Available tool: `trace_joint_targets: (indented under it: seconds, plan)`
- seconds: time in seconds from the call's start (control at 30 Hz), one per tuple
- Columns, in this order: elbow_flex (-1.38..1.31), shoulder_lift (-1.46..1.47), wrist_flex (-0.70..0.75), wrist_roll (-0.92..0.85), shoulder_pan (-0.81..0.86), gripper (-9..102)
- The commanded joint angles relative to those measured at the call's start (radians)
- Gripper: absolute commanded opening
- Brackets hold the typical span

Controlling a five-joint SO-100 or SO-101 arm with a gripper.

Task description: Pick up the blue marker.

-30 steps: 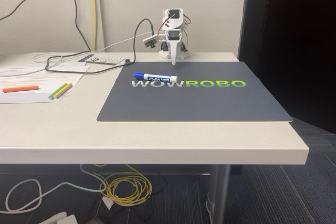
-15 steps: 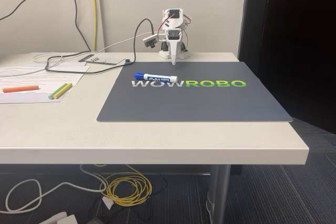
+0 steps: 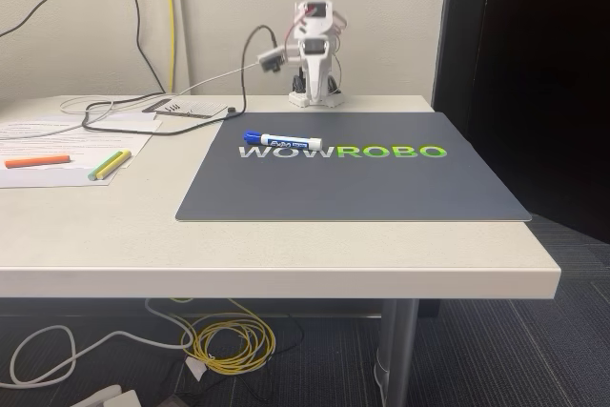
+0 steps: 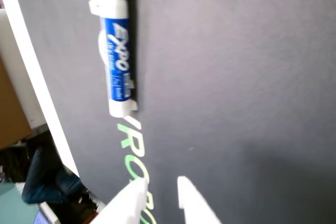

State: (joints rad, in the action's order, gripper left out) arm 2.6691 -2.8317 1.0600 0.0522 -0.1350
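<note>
1. Blue marker (image 3: 282,140) lying flat on the dark mat (image 3: 362,188), just above the "WOW" lettering in the fixed view, cap toward the left.
2. Gripper (image 4: 160,190) entering the wrist view from the bottom edge, white fingertips (image 4: 188,195) slightly parted, nothing between them.
3. Marker (image 4: 116,51) well apart from those tips, near the top of the wrist view.
4. Arm (image 3: 313,54) upright at the table's (image 3: 286,254) far edge, well behind the marker.
5. Orange stick (image 3: 36,161) and yellow and green sticks (image 3: 109,165) on papers at left.
</note>
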Motion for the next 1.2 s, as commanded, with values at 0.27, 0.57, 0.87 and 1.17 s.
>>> trace_joint_targets:
  seconds: [0.27,0.57,0.87,1.17]
  plan:
    - [-0.357,0.538,-0.081,0.012,0.017,10]
    - [-0.532,0.828,-0.132,-0.02,0.109,13]
    - [-0.699,1.028,-0.132,-0.055,0.172,13]
    - [-0.839,1.135,-0.041,-0.058,0.178,22]
